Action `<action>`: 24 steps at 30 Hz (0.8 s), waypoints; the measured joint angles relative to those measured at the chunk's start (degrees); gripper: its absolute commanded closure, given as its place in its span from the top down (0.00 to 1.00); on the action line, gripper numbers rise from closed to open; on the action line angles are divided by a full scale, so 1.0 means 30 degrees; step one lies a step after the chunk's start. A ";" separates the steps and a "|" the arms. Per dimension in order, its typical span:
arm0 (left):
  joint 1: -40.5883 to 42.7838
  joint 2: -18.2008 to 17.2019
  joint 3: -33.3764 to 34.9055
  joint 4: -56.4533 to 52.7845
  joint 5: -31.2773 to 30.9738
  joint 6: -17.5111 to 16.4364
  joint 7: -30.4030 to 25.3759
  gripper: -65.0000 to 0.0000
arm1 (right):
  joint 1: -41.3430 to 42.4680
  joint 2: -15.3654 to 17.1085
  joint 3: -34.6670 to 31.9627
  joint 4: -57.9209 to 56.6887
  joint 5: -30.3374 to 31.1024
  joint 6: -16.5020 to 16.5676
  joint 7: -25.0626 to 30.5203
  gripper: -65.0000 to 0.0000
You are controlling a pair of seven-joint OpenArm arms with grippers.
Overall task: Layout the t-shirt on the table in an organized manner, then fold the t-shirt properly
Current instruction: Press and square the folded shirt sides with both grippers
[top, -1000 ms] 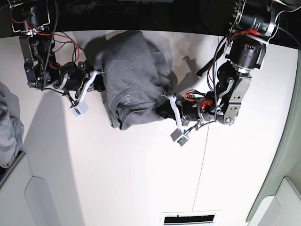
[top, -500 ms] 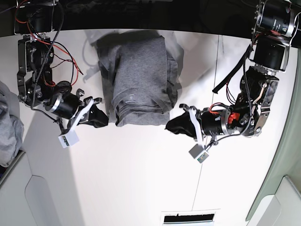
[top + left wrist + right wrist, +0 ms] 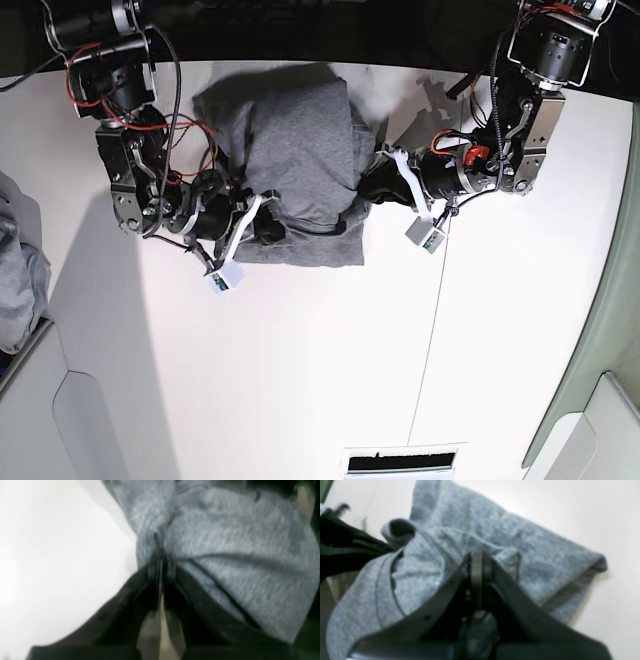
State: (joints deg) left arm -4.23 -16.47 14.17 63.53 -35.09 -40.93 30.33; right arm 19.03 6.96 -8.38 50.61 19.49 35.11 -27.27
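The grey t-shirt point(image 3: 300, 150) lies bunched and partly folded at the far middle of the white table point(image 3: 320, 360), its centre humped and its near hem flat. My left gripper point(image 3: 365, 190) is shut at the shirt's right side. In the left wrist view its tips point(image 3: 158, 555) are buried in a crease of the t-shirt point(image 3: 237, 555), with cloth gathered around them. My right gripper point(image 3: 270, 228) is shut at the shirt's near-left corner. In the right wrist view its tips point(image 3: 476, 556) rest against a fold of the t-shirt point(image 3: 520, 542). Whether either pinches cloth does not show.
A paler grey cloth bundle point(image 3: 15, 270) sits at the left edge. White tags point(image 3: 225, 277) hang from both wrists. A thin dark seam point(image 3: 432, 340) runs down the table, and a vent slot point(image 3: 400, 465) lies at the near edge. The table's dark rear edge is just behind the shirt.
Half a second ago both grippers stood clear of a neater shirt. The right one has moved inward onto it, the left one back along its right side, and the shirt now humps in the middle.
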 measured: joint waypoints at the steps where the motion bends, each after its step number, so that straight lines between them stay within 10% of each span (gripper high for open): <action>1: -0.0124 0.0211 0.0007 -0.0510 -0.0044 -0.0015 -0.0459 0.07 | 0.0233 0.0000 0.0000 -0.0415 0.0022 -0.0073 0.0160 0.00; 9: -0.0066 0.0240 -0.1129 0.2288 -0.0073 0.0517 0.2674 0.07 | -0.0058 0.0036 -0.0058 0.2193 0.0699 -0.0889 -0.1712 0.00; 15: -0.0131 0.0022 -0.2929 0.7009 -0.4546 0.0474 0.6790 0.07 | -0.0510 0.0211 0.0182 0.6747 0.1552 -0.0976 -0.4080 0.00; 24: 0.3024 -0.1122 -0.2885 0.9777 -0.6681 0.0488 0.7781 0.07 | -0.3424 0.0481 0.2550 1.0928 0.3745 -0.0940 -0.7060 0.00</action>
State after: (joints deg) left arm 4.84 -19.84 5.52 92.86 -55.13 -39.46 53.67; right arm 8.75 8.40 -0.73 83.40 30.72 32.29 -48.45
